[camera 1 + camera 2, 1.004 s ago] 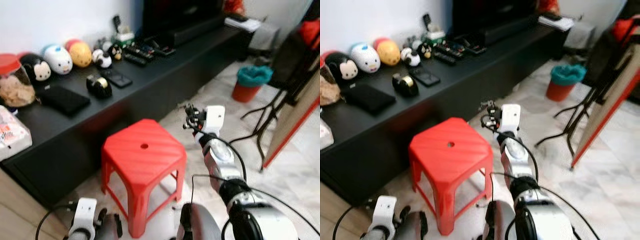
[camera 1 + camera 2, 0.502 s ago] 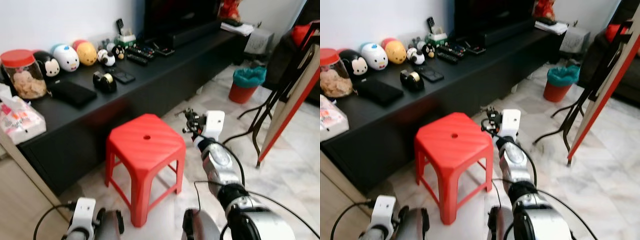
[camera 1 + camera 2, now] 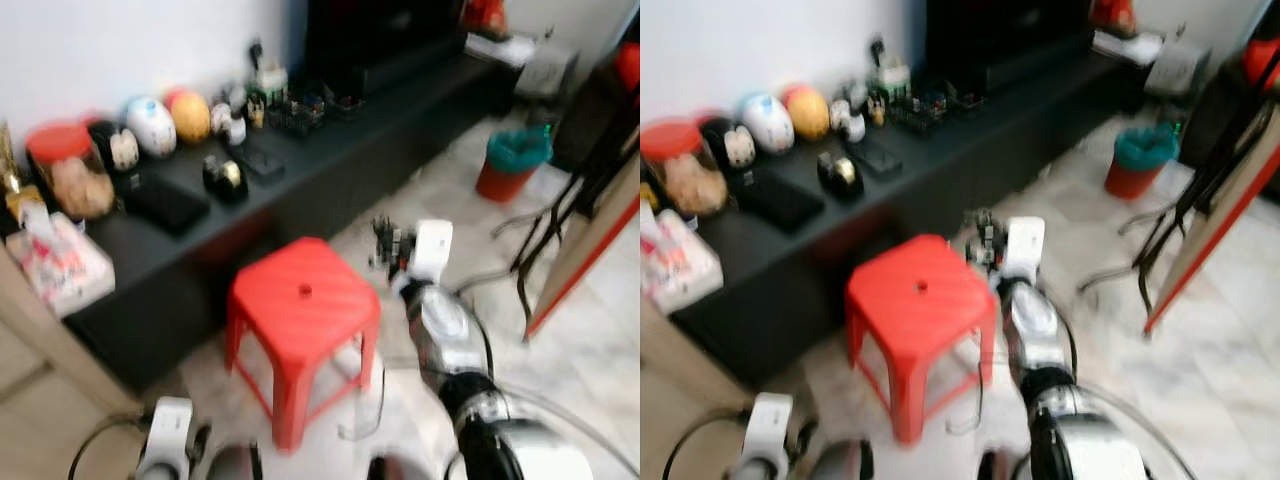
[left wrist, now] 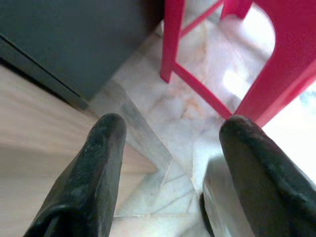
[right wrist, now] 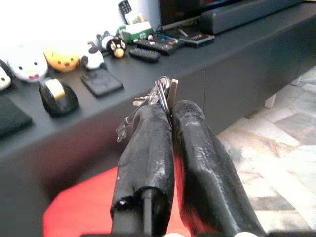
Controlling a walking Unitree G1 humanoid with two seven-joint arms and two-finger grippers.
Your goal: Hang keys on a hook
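Note:
My right gripper (image 5: 172,111) is shut on a bunch of keys (image 5: 159,92) that sticks out past its fingertips, ring uppermost. In the left eye view the right gripper (image 3: 392,245) is raised at mid-height, just right of the red stool (image 3: 302,302) and in front of the long black cabinet (image 3: 330,150). My left gripper (image 4: 172,129) hangs low by the floor, open with nothing between its fingers, close to the red stool's legs (image 4: 173,44). Both eye views are blurred.
The cabinet top carries round toy figures (image 3: 150,125), a tape dispenser (image 3: 225,177), remotes, a red-lidded jar (image 3: 65,170) and a tissue pack (image 3: 60,265). A red bin with a teal liner (image 3: 515,165) and a red-edged board (image 3: 590,250) stand to the right. Marble floor lies ahead.
The whole view has shifted and blurred, so the camera moved. My right gripper still holds the keys in the same raised pose. The left arm still hangs low.

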